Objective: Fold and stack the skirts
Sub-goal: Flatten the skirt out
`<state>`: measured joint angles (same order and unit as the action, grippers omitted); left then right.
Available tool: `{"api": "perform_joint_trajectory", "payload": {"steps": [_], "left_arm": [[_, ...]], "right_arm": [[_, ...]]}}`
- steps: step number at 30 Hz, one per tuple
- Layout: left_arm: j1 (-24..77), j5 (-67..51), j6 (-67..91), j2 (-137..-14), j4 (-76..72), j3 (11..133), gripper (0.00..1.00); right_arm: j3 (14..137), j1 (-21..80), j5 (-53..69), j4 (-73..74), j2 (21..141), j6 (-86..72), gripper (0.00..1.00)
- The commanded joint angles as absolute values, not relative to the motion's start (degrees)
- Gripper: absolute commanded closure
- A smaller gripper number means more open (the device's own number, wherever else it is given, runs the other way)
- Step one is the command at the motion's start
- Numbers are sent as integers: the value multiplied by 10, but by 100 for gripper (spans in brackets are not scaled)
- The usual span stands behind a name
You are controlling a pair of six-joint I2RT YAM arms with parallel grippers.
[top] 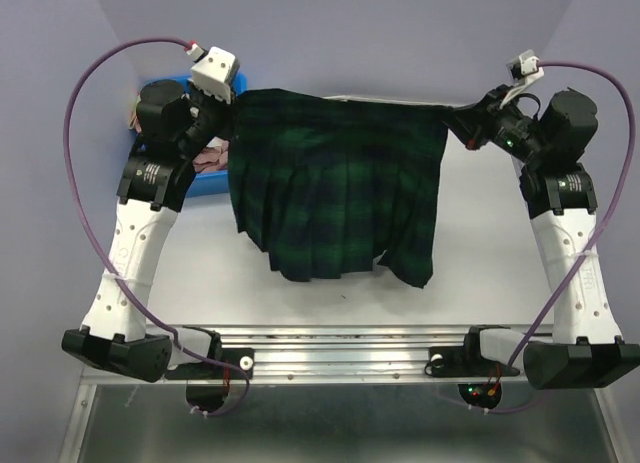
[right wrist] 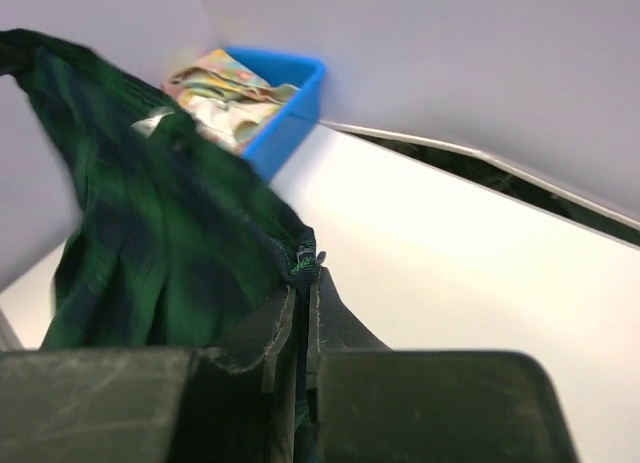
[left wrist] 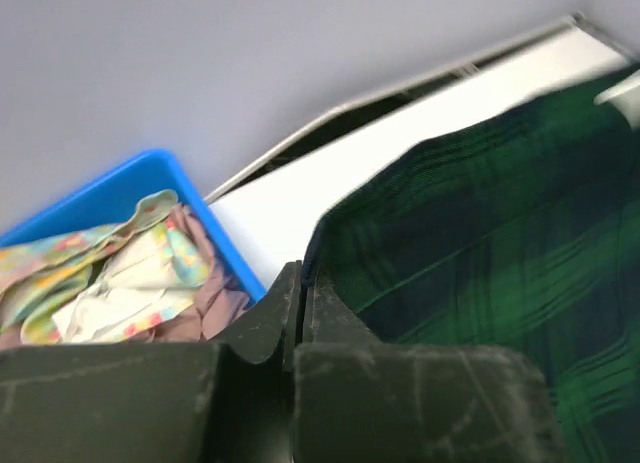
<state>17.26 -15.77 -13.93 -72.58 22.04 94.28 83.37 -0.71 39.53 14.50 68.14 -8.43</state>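
The dark green-navy plaid skirt [top: 335, 183] hangs spread between both grippers, its waistband stretched across the far side and its hem draping toward the near side. My left gripper [top: 228, 101] is shut on its left waistband corner [left wrist: 320, 245]. My right gripper [top: 458, 116] is shut on its right waistband corner [right wrist: 305, 258]. The pale yellow floral skirt [left wrist: 110, 273] lies crumpled in the blue bin [left wrist: 120, 188], also seen in the right wrist view [right wrist: 225, 88].
The blue bin [top: 205, 178] sits at the far left under the left arm, with a brownish-pink cloth [left wrist: 205, 298] also inside. The white table [top: 480, 243] is bounded by grey walls; a metal rail [top: 350, 338] runs along the near edge.
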Motion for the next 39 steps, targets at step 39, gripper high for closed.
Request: {"api": "perform_joint_trajectory", "payload": {"steps": [39], "left_arm": [[193,-272,-209,-345,329,766,100]], "right_arm": [[948,-9,201,479,445,157,99]]}}
